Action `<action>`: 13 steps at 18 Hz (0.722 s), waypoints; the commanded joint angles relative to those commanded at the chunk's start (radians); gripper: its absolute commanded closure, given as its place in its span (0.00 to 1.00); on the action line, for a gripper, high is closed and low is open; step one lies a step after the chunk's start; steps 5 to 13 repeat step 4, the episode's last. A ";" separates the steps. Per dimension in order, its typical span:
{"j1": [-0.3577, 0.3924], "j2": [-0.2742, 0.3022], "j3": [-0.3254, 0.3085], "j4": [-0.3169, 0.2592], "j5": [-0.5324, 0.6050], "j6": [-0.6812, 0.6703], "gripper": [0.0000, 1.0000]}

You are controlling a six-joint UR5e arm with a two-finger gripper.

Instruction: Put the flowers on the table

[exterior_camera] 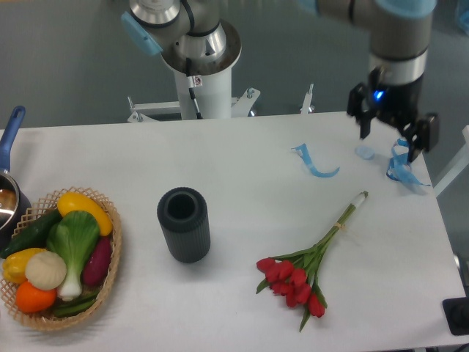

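The flowers (304,270), a bunch of red tulips with green leaves and thin tied stems, lie flat on the white table (242,169) at the front right, heads toward the front and stem ends pointing to the back right. My gripper (390,143) hangs above the table's back right part, well behind the stem ends and apart from them. Its two dark fingers are spread and hold nothing.
A dark ribbed vase (184,224) stands upright left of the flowers. A wicker basket (110,257) of colourful vegetables sits at the front left, with a blue-handled pot (9,183) behind it. Blue ribbon pieces (315,163) lie near the gripper. The arm's base (198,66) is behind the table.
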 joint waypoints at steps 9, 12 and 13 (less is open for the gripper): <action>0.060 0.015 -0.006 -0.040 -0.057 0.118 0.00; 0.060 0.015 -0.006 -0.040 -0.057 0.118 0.00; 0.060 0.015 -0.006 -0.040 -0.057 0.118 0.00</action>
